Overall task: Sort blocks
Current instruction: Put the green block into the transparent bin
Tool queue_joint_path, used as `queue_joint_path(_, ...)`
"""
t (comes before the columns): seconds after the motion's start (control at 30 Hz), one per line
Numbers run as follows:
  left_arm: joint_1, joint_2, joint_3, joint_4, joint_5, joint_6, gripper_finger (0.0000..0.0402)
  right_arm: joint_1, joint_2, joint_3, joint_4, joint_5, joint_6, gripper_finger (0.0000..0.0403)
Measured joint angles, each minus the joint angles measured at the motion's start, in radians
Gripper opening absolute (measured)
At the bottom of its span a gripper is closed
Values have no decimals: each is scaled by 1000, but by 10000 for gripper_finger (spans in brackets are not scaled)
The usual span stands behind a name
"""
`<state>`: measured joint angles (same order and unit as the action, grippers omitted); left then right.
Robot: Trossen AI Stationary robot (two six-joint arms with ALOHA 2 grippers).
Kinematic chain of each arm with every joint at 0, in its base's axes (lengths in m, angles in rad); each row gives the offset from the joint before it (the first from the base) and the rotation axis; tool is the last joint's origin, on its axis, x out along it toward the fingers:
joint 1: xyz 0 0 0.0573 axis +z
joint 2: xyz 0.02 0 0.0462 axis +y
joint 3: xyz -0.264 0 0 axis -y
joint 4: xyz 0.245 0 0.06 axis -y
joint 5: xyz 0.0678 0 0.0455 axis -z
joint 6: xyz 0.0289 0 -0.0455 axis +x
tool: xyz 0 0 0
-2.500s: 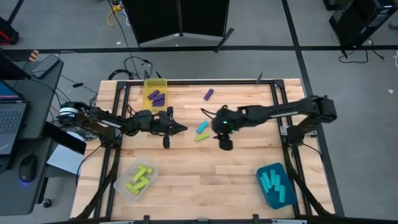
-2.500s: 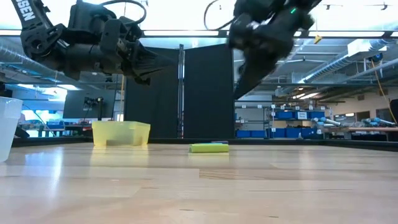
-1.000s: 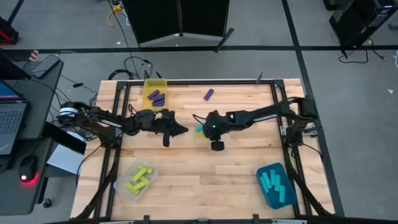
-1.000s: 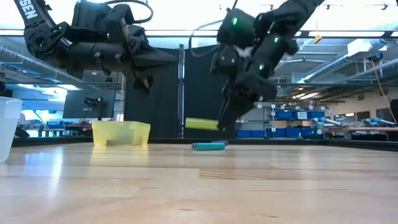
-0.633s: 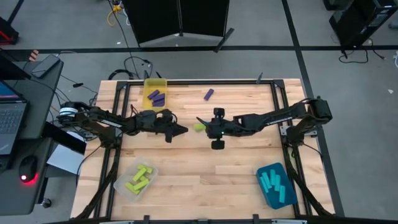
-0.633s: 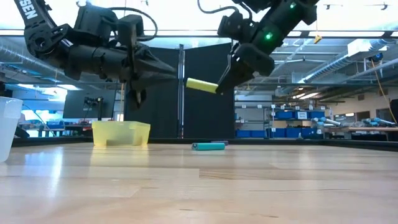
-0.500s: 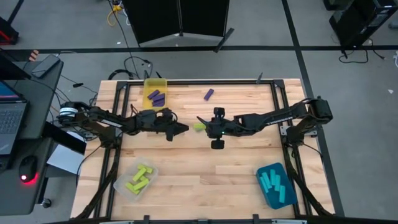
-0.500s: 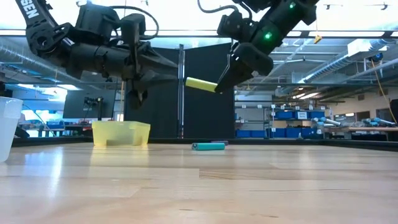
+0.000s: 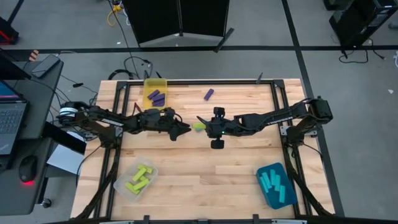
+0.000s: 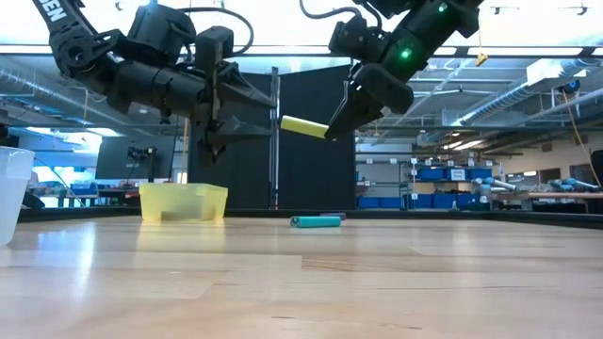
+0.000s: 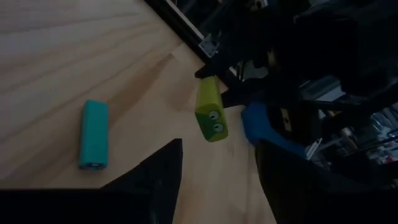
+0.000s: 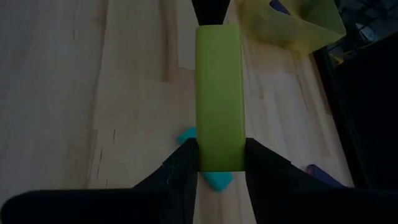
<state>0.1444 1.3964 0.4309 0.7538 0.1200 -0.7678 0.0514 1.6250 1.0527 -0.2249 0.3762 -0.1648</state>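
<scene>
A yellow-green block [image 10: 303, 125] hangs well above the table with my right gripper [image 12: 219, 163] shut on it. My left gripper [image 11: 216, 163] is open, level with the block and just to its left. Its fingers point at the block's free end [image 11: 213, 126], which lies ahead of the gap and untouched. In the high view the two grippers [image 9: 184, 128] [image 9: 205, 127] face each other over the table's middle. A cyan block [image 11: 94, 134] lies flat on the wood below them. A purple block [image 9: 209, 94] lies farther back. My right gripper pinches the yellow-green block's two long sides at its near end [image 12: 219, 155] between its two fingers [image 12: 186, 163]. The fingers slant down from the table's right to the block. The block sticks out nearly level toward the left gripper, lifted clear of the table.
A yellow bin [image 9: 155, 91] holding purple blocks stands at the far left. At the near left a clear bin [image 9: 135, 179] holds yellow-green blocks. A teal bin [image 9: 275, 185] with cyan blocks stands at the near right. Bare wood spans the table's near middle.
My right gripper has raised the yellow-green block from the table top to well above it, then held still. My left gripper has moved toward the table's right, toward the block's free end, and has opened.
</scene>
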Motion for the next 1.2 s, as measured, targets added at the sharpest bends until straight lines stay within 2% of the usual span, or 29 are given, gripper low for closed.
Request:
queue_joint_path(0.8,0,0,0,-29,-42,10,207,0,0,0,0,-3,-11,112)
queue_joint_path(1.2,0,1,0,-5,-39,-3,211,0,0,0,31,-39,-12,112)
